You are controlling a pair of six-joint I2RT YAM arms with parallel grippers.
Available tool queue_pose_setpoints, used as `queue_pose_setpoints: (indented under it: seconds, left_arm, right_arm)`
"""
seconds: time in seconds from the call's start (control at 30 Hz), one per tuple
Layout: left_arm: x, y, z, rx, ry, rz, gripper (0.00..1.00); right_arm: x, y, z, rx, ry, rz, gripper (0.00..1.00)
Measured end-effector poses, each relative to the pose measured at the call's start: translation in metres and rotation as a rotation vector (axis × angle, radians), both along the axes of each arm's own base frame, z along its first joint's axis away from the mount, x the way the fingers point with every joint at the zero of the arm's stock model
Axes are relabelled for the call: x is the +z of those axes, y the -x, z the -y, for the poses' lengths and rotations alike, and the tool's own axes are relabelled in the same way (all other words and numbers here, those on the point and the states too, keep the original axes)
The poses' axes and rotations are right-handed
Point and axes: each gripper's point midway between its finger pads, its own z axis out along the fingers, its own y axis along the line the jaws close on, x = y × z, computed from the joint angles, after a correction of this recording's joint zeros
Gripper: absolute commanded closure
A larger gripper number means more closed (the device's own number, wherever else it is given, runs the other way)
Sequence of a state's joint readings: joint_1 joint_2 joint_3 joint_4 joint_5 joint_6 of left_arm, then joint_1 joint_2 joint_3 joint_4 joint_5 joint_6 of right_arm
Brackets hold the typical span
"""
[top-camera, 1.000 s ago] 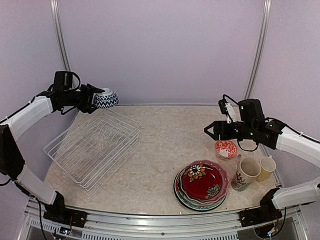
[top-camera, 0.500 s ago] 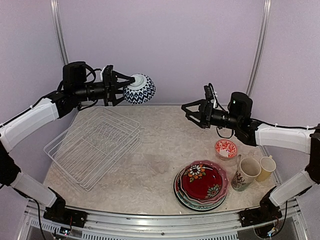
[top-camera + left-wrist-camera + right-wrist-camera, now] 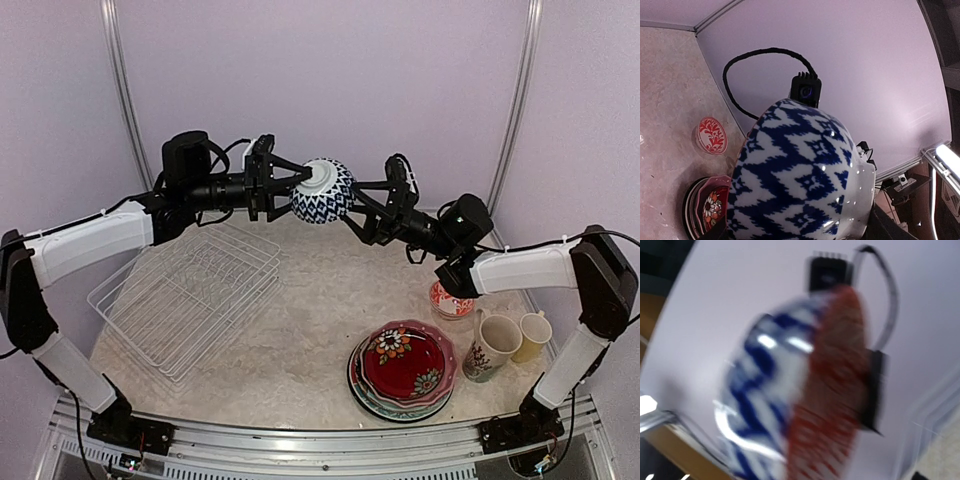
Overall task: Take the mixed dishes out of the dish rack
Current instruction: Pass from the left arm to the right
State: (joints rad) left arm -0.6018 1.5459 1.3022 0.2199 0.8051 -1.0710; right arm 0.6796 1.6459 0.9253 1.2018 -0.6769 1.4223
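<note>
Pale speckled tabletop (image 3: 320, 300) below, lilac walls behind. Since 1 s ago we've swung the blue-and-white bowl (image 3: 325, 190) from over the dish rack (image 3: 185, 290) at far left to mid-air at far centre, with the left gripper (image 3: 288, 190) clamped on its base end. The right gripper (image 3: 362, 205) has come up from nr the small red bowl (image 3: 452, 298) to meet it, jaws apart by the rim. Contact unclear, wrist view blurred. We see no dishes in the rack, so prob. a handover of the last piece twd the plate stack (image 3: 405, 365) & mugs (image 3: 505, 340) at near right.
</note>
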Motion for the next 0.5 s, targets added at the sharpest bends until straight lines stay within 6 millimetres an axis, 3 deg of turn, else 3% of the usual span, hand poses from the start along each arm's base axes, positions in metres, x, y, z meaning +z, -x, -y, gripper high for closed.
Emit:
queue_pose_setpoints:
  seconds: [0.17, 0.5]
  left_arm:
    - [-0.001, 0.005, 0.013, -0.042, 0.026, 0.003, 0.72]
    - [-0.012, 0.0, 0.023, -0.062, 0.069, -0.039, 0.72]
  right_arm:
    - [0.021, 0.007, 0.003, 0.026, -0.075, 0.018, 0.48]
    - [0.021, 0.008, -0.002, 0.053, -0.111, -0.026, 0.84]
